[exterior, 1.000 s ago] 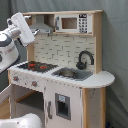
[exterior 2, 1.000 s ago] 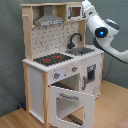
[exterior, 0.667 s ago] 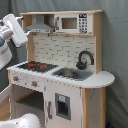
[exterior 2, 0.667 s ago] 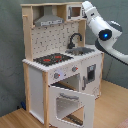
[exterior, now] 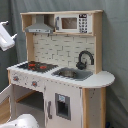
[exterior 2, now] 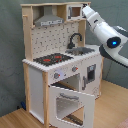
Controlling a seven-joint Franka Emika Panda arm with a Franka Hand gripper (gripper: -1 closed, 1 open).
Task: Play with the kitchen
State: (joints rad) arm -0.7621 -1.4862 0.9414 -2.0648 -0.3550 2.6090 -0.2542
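Observation:
The toy kitchen [exterior: 62,75] is white and light wood and fills the middle of both exterior views. It has a black-and-red hob [exterior: 34,65], a grey sink [exterior: 71,74], a black faucet [exterior: 85,58], a grey hood [exterior: 40,25] and a white brick-tile back. Its windowed oven door [exterior 2: 70,102] hangs open, folded forward and down. In the second exterior view my arm comes in from the right, and the gripper [exterior 2: 85,9] sits at the kitchen's top right corner, beside the upper shelf. In the first exterior view only a white piece of the arm [exterior: 5,37] shows at the left edge.
A grey curtain [exterior: 115,45] hangs behind the kitchen. A wooden floor [exterior 2: 20,117] lies in front of it. A white rounded body [exterior: 20,121] sits at the bottom left of the first exterior view. The arm's blue-lit joint [exterior 2: 113,43] hangs to the right of the sink counter.
The arm has pulled back toward the first exterior view's left edge, so less of it shows there. The kitchen and its open oven door have not moved.

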